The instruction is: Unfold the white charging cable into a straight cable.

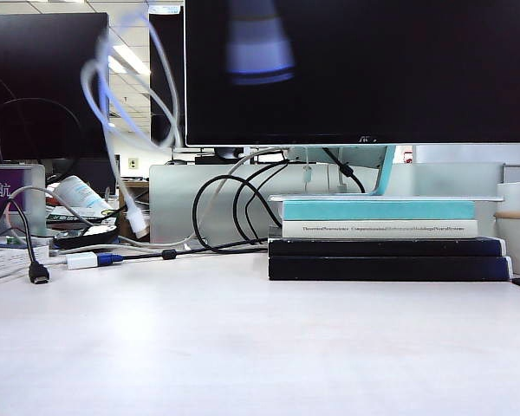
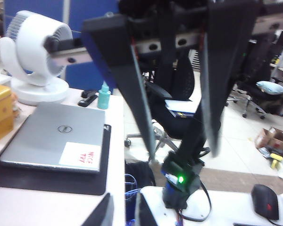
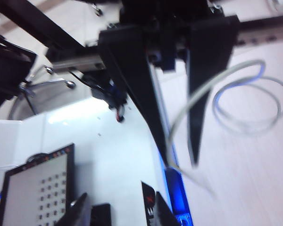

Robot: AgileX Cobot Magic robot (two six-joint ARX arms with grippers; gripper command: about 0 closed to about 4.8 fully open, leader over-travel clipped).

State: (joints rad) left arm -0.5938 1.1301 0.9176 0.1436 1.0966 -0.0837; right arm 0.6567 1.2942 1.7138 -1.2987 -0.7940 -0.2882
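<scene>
1. The left end effector (image 2: pixel 179 150) is hanging above the tabletop's left edge, jaws narrow, apparently empty.
2. The white charging cable (image 1: pixel 104 95), light and limp, is dangling looped there; grasp near its plugs.
3. The right end effector (image 3: pixel 179 162), half-open, is straddling it; grip unclear.

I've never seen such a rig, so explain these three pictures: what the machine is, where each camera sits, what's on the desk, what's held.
It is a robot with two arms, each ending in a two-finger gripper. The exterior view looks across the white table, with a stack of books, black cables and a monitor; the white charging cable hangs looped in the air at the left. The other views come from wrist cameras. The left gripper is nearly shut and empty, facing a laptop and fan. The cable runs through the right gripper; a firm pinch I cannot confirm.
</scene>
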